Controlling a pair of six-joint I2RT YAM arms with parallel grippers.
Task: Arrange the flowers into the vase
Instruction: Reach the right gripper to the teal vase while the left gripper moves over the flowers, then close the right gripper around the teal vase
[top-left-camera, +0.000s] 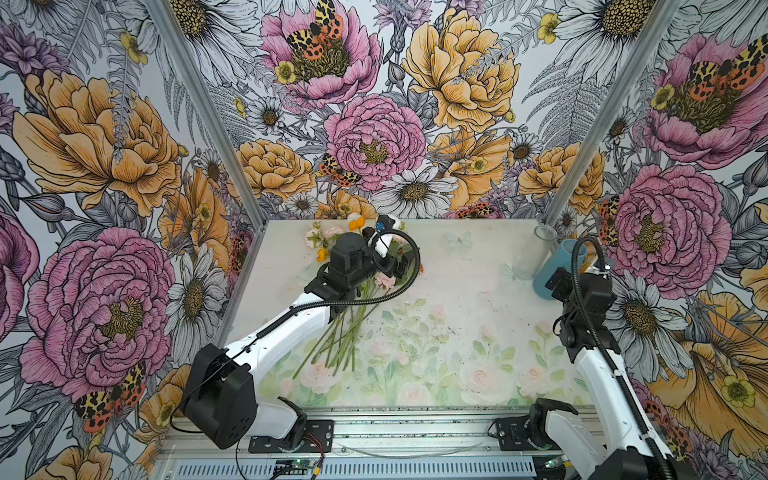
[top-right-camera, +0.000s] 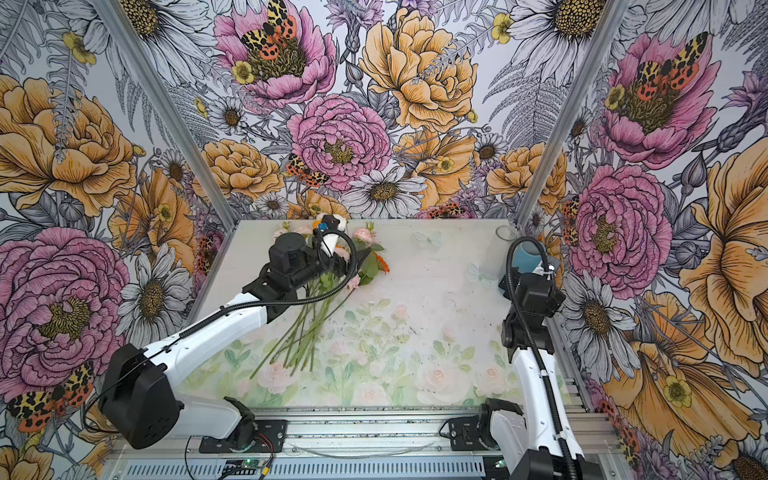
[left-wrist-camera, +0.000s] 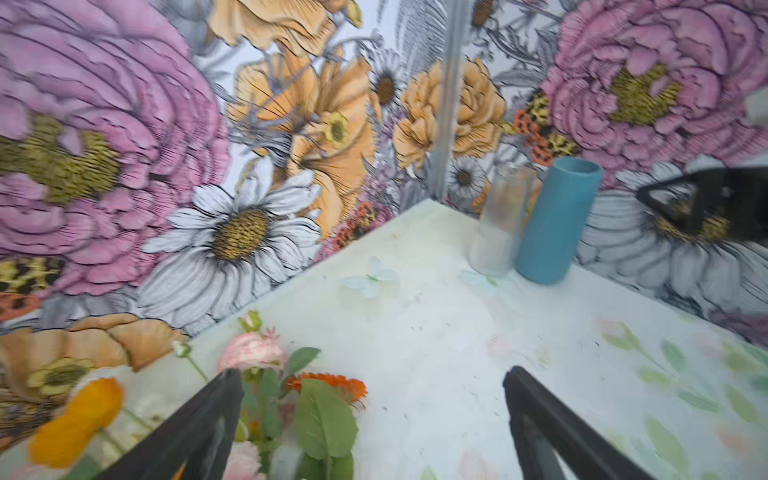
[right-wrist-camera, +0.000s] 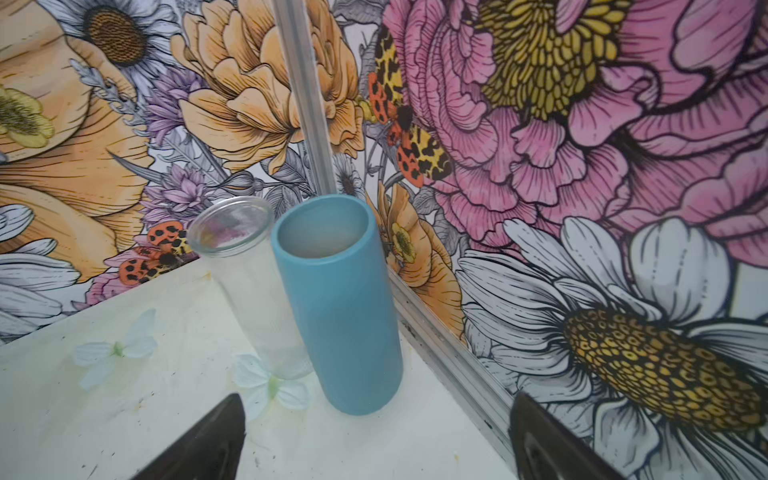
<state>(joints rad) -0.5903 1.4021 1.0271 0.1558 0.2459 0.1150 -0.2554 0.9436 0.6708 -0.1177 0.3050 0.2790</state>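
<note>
Nearest me runs the metal rail (top-left-camera: 415, 432) with both arm bases bolted to it. From its left end the left arm reaches out over the table (top-left-camera: 457, 266). The left gripper (left-wrist-camera: 372, 376) is spread wide with nothing in it, poised over the heads of the flowers (top-left-camera: 336, 336). They lie in one loose bunch on the left half of the table, stems fanned toward the rail and crossing one another. In the left wrist view one finger (left-wrist-camera: 199, 419) sits over a pink bloom (left-wrist-camera: 253, 351) and an orange one (left-wrist-camera: 332, 384).

Far to the right, in the back corner, a glass vase (right-wrist-camera: 249, 282) and a blue vase (right-wrist-camera: 345, 316) stand upright, just beside each other. The right gripper (right-wrist-camera: 378, 399) faces the blue one, also wide and empty.

My worry is the tangle. A pinch there could lift several stems at once or crush a bloom. A long stem swung in could also tip a vase into its neighbour or the wall.
</note>
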